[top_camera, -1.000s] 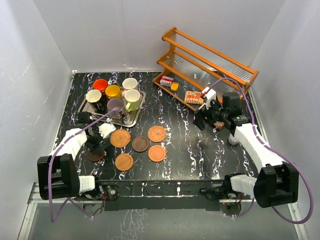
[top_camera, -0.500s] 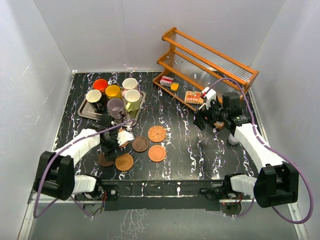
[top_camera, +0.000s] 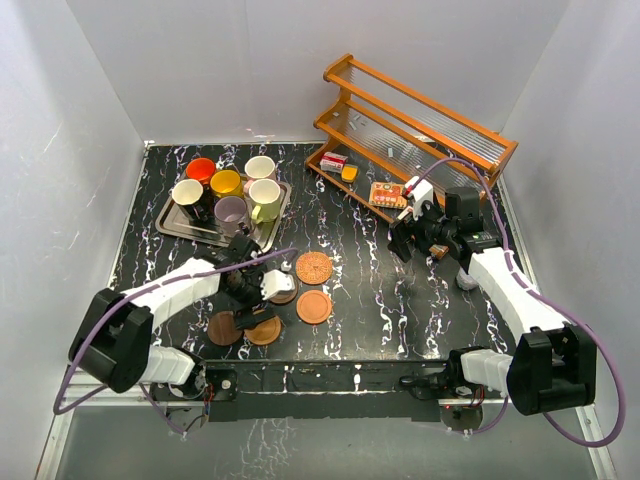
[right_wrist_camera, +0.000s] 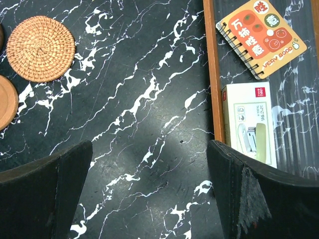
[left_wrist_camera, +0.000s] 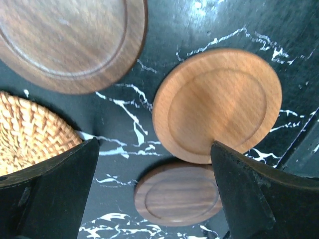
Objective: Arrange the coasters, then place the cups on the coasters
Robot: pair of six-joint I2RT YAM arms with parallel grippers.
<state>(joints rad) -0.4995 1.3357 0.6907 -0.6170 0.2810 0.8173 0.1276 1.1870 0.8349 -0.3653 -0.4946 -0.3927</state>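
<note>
Near the front edge of the tabletop (top_camera: 360, 235), left of centre: left tool (left_wrist_camera: 154, 149), spread wide and gripping nothing, low over a cluster of coasters. Frames four of them in the wrist view. Between the fingers (left_wrist_camera: 55, 194), an orange-brown coaster (left_wrist_camera: 217, 104) and, just beside it toward the left edge, a dark coaster (left_wrist_camera: 177, 196). Further in, a second dark coaster (left_wrist_camera: 70, 40), lying flat. Partly behind one finger, a woven coaster (left_wrist_camera: 30, 129). Touches none of them, as far as can be told.

Just right of that tool, from above: a second woven coaster (top_camera: 314, 267) and, nearer the front edge, a second orange-brown coaster (top_camera: 314, 306), close together but apart.

Toward the back-left corner: a steel tray (top_camera: 170, 222) carrying all six mugs, upright and well apart from the coasters. Holds orange (top_camera: 201, 170), yellow (top_camera: 225, 183), cream (top_camera: 260, 167), green (top_camera: 265, 195), lilac (top_camera: 232, 212) and black (top_camera: 189, 193).

Toward the right edge: right tool (right_wrist_camera: 149, 149), also wide open and empty, above bare tabletop. Sits just in front of the wooden rack (top_camera: 420, 120) in the back-right corner. On the rack's bottom shelf, a spiral notebook (right_wrist_camera: 259, 35) and a white box (right_wrist_camera: 249, 124).
</note>
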